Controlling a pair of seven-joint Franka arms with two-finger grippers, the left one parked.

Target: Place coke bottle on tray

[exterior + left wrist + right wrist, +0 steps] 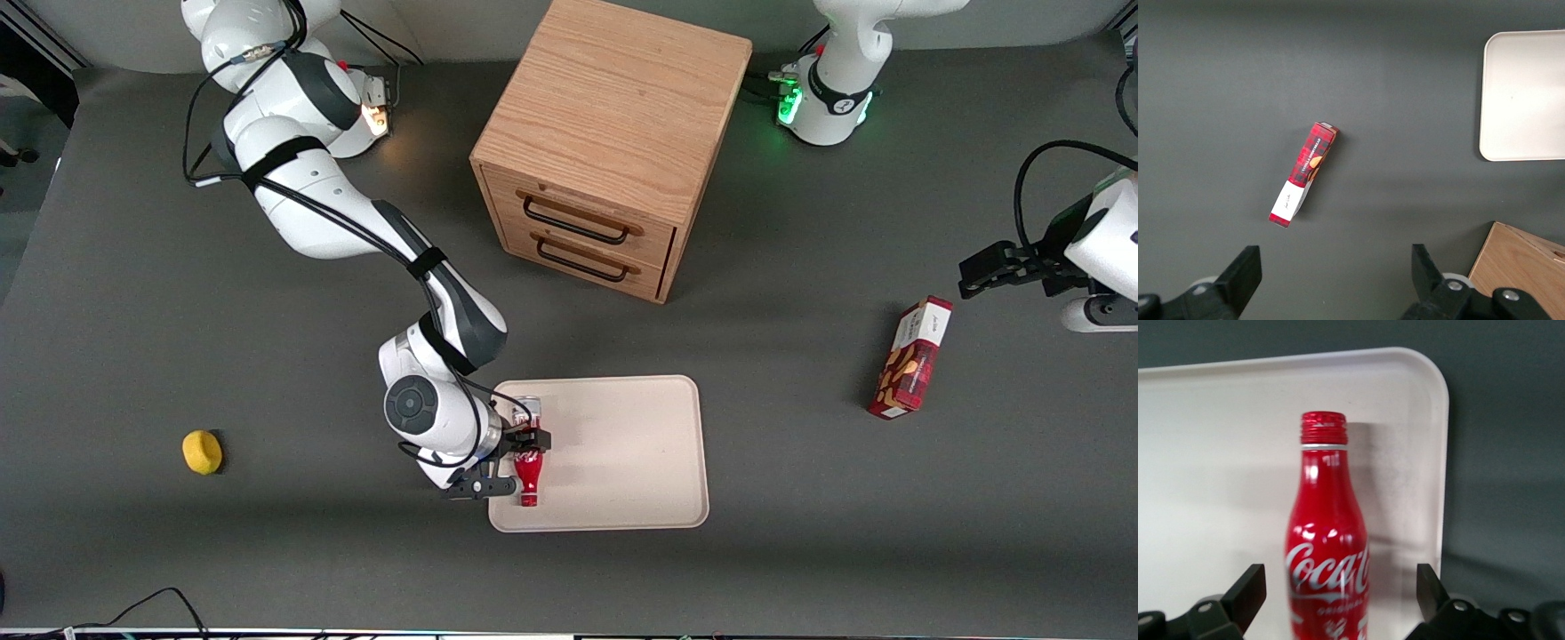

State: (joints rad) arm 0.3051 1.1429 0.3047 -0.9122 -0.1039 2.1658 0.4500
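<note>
The right arm's claw (pixel 514 462) sits low over the edge of the tray (pixel 622 453) that lies toward the working arm's end of the table. Its two black fingers (pixel 1248 590) are spread wide, with clear gaps on both sides of the coke bottle (pixel 1328 547) that lies between them. Neither finger touches the bottle in the right wrist view, so the claw holds nothing.

The coke bottle (pixel 530 458) lies on its side on the tray's floor, close along the rim at that same edge. Its red cap points toward the front camera and its silver-grey base end points toward the cabinet. In the right wrist view the white script logo faces up, and the tray (pixel 1218 453) spreads pale and bare around the bottle up to a rounded corner.

Nearer the front camera than the claw, the tray's near part, the bottle's cap and the dark grey table (pixel 267 551) show. Off toward the working arm's end, at about the claw's depth, rests a small yellow object (pixel 203 452). Toward the parked arm's end, well apart from the claw, lies a red snack box (pixel 910 370) on the table. Farther from the front camera than the claw stands a wooden cabinet (pixel 613 133) with two drawers, both shut.
</note>
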